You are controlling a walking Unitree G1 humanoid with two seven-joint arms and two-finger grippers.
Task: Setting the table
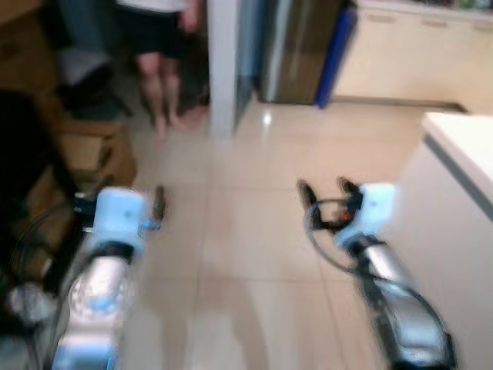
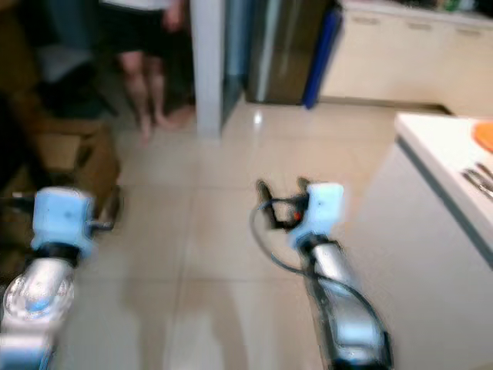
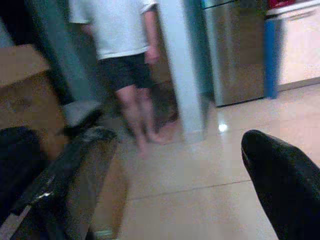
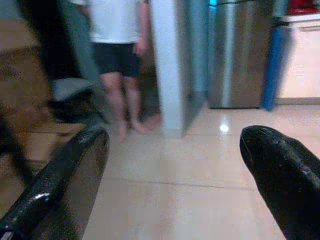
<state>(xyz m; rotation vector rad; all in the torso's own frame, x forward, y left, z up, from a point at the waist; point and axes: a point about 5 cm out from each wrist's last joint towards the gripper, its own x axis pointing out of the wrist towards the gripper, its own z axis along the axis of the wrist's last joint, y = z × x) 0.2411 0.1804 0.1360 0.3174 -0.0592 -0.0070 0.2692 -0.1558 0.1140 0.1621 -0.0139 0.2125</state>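
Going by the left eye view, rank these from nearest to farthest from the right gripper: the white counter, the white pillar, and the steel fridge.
From the right gripper:
1. White counter, close on its right.
2. White pillar, ahead and to the left.
3. Steel fridge, farthest back, just right of the pillar.

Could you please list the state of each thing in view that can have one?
Left gripper: open, empty, held over the floor.
Right gripper: open, empty, held over the floor.
Person: standing barefoot beside the pillar.
Cardboard box: on the floor, flaps look open, though blurred.
Fridge: door shut.
Orange plate: lying on the white counter.
Cutlery: lying on the counter, too blurred to tell pieces.
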